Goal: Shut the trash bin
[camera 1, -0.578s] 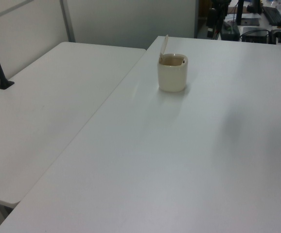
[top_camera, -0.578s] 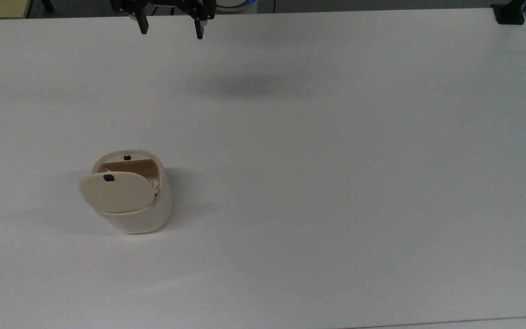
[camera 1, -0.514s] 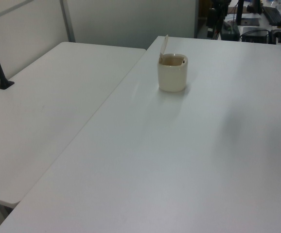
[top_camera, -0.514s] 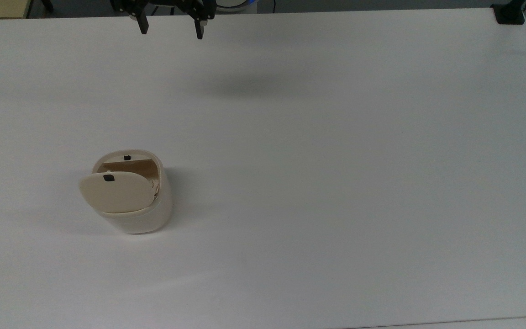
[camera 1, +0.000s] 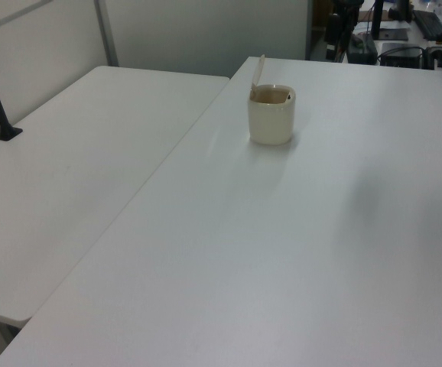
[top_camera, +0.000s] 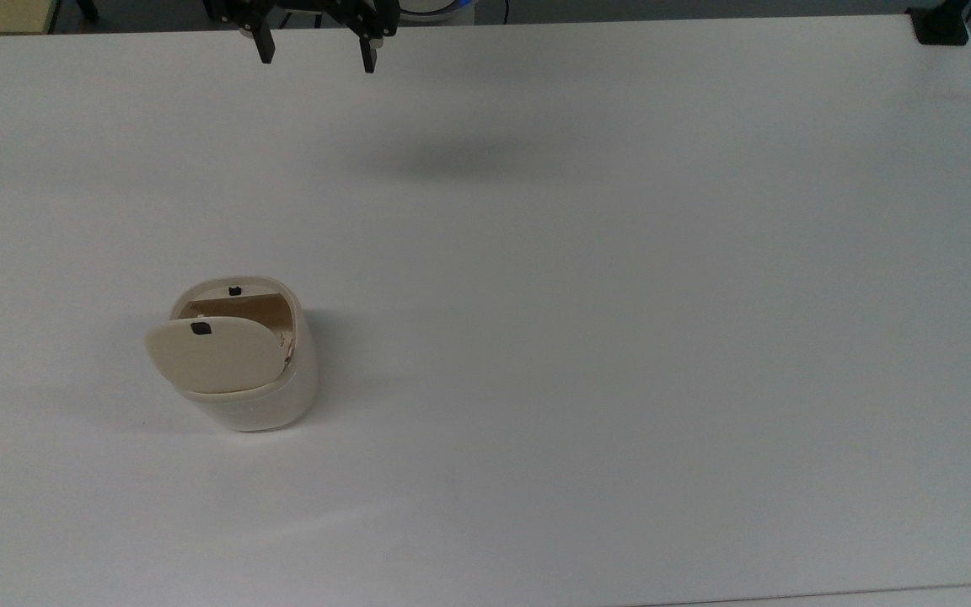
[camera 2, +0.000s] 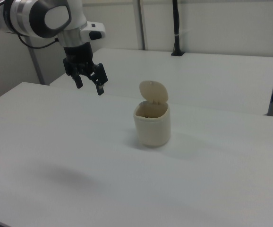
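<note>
We see a broad white matte surface point(top_camera: 620, 337) spreading out below the end effector point(top_camera: 315, 52), with a soft dark shadow point(top_camera: 460, 160) lying on it a little toward the top view's right of the end effector. A black clamp base point(top_camera: 941, 25) sits at the surface's corner, far toward the top view's right of the end effector. In the right view, a second white table point(camera 2: 207, 80) stands behind the end effector point(camera 2: 89, 84), carrying a thin black upright pole point(camera 2: 175, 28).

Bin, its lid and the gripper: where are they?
bin point(camera 2: 151, 127), right view, front wall
lid point(top_camera: 214, 355), top view, middle of its flat face
gripper point(top_camera: 315, 51), top view, midway between fingertips
</note>
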Motion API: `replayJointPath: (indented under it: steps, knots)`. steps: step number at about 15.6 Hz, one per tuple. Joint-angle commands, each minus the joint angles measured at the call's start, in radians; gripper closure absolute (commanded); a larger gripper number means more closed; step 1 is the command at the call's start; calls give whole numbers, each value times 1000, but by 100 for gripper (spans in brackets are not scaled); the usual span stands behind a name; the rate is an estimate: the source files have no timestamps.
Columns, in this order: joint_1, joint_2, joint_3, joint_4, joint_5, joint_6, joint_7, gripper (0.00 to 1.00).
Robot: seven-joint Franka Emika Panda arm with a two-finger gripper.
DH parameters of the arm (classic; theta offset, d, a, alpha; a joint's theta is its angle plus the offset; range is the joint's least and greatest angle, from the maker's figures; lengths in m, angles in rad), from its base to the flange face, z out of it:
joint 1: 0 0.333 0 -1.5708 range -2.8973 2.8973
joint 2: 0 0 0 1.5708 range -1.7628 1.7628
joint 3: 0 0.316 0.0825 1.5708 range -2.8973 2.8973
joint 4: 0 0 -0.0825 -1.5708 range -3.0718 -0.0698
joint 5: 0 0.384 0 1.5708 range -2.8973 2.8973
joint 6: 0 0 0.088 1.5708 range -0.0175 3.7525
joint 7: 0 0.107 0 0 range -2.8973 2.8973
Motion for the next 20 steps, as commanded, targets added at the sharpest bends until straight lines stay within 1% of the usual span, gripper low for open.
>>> replayJointPath:
  steps: [1,6,12,14,16,20]
  knots:
    - [10,-11,-7,-12,-2,-9,-6,0]
    - [6,-13,-7,-12,1,-4,0,0]
    - [6,-10,-7,-15,1,5,121,0]
    - [12,7,-1,-12,-8,10,159,0]
    - [12,9,1,-12,-5,76,262,0]
    - [3,38,-1,1,3,174,585,0]
